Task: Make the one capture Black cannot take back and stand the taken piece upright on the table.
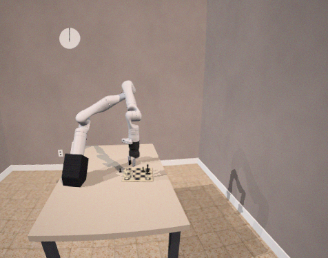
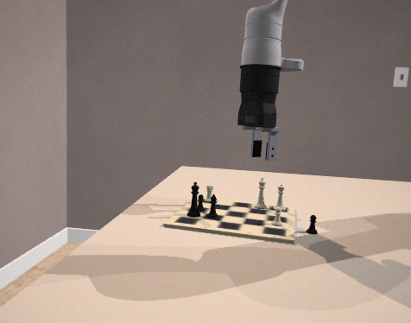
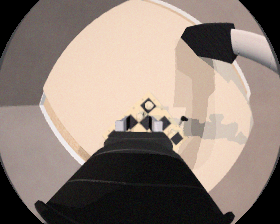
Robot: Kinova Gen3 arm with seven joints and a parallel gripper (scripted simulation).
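A small chessboard (image 2: pixel 234 219) lies on the table; it also shows in the top view (image 1: pixel 138 174). A black pawn (image 2: pixel 312 224) stands upright on the table just off the board's right edge. On the board a white king (image 2: pixel 261 194), a white queen (image 2: pixel 281 198) and a white pawn (image 2: pixel 277 216) stand at the right. A black king (image 2: pixel 193 199), a black bishop (image 2: pixel 213 206), a black pawn (image 2: pixel 200 202) and a white rook (image 2: pixel 210 193) stand at the left. My gripper (image 2: pixel 264 149) hangs high above the board's far right part, open and empty.
The arm's black base block (image 1: pixel 74 170) stands on the table to the left of the board. The table's far edge runs close to the wall. The wrist view shows the board (image 3: pixel 145 124) small, below the gripper body.
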